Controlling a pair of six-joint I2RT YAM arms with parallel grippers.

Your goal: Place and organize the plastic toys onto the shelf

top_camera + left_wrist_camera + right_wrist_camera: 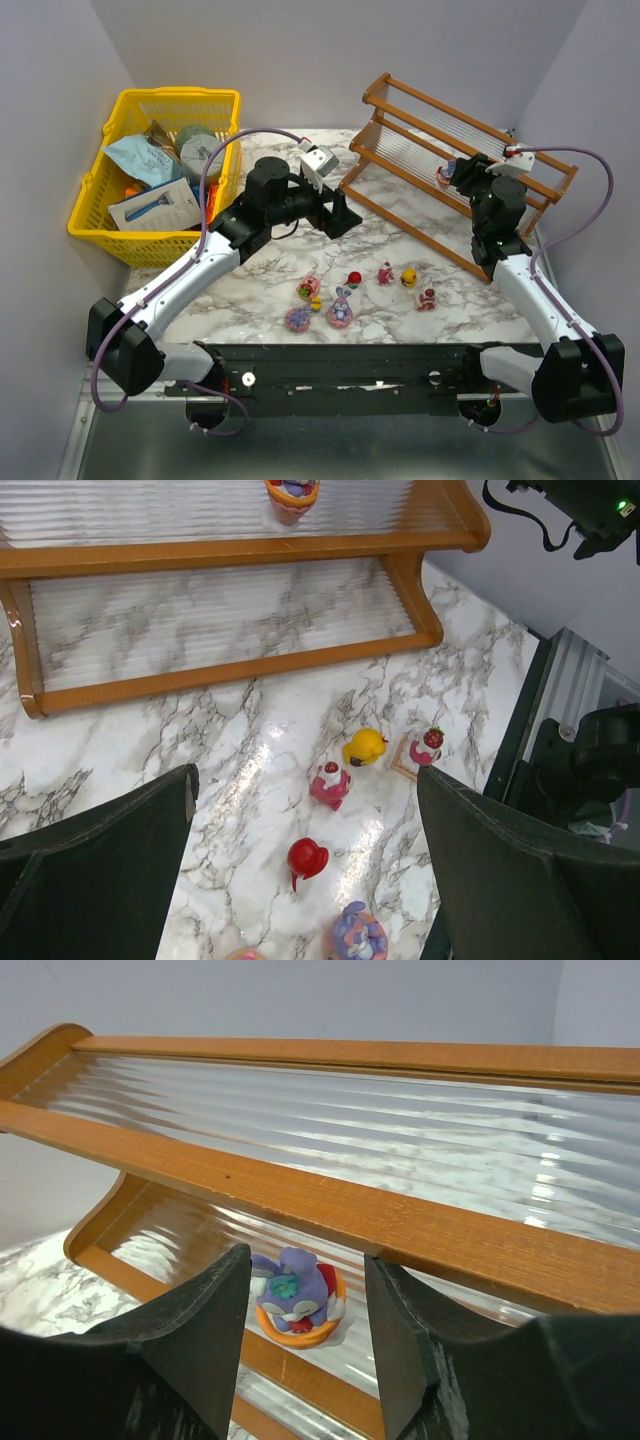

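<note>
Overhead and both wrist cameras (closer) share the shelf (420,140).

shelf (300,1195): glossy varnished wood rails, clear ribbed plastic panels | counter (250,750): shiny marble-look, smooth | plastic toys (366,746): glossy plastic | basket (175,94): plastic mesh, pretty smooth-looking

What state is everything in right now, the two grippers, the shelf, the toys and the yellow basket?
left gripper, open, empty.
right gripper, open, at the shelf by the bunny toy.
shelf, standing, holds one toy.
bunny toy, upright on a ribbed panel, not gripped.
table toys, loose, not yet shelved.
yellow basket, filled with packets.
</note>
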